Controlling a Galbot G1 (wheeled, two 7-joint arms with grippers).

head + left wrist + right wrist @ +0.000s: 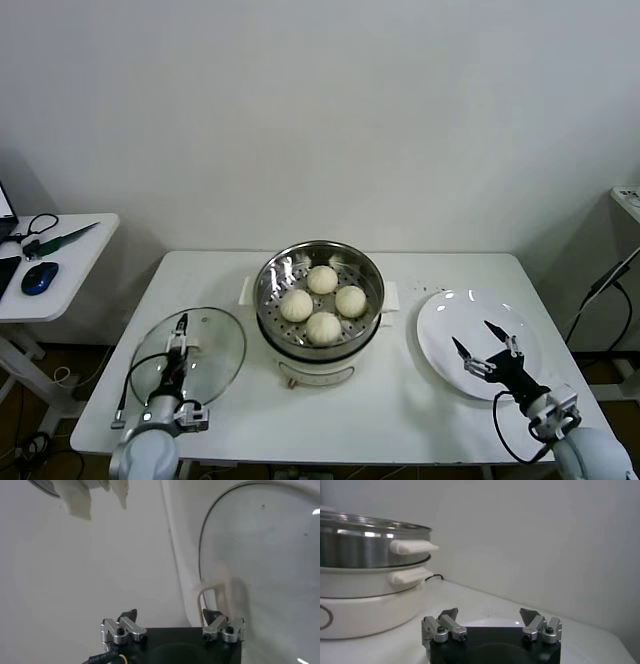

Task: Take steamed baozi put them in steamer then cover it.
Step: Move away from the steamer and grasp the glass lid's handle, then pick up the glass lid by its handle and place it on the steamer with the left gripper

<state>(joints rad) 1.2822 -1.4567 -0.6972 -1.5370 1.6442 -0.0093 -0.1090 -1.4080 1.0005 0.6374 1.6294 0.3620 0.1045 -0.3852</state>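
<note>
four steamed baozi [322, 298] sit in the steamer [320, 262] at centre frame; the cover [210, 345] lies lower left, under the wide-open left end effector [180, 330]; right end effector [484, 345] wide, empty.

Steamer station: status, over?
Left gripper open above clear glass lid; right gripper open over white plate. Four cream-white buns sit in uncovered steel steamer. Nothing in the way.

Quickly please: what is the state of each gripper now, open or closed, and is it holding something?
Left gripper: open, holding nothing, over the glass lid.
Right gripper: open, holding nothing, over the white plate.
</note>
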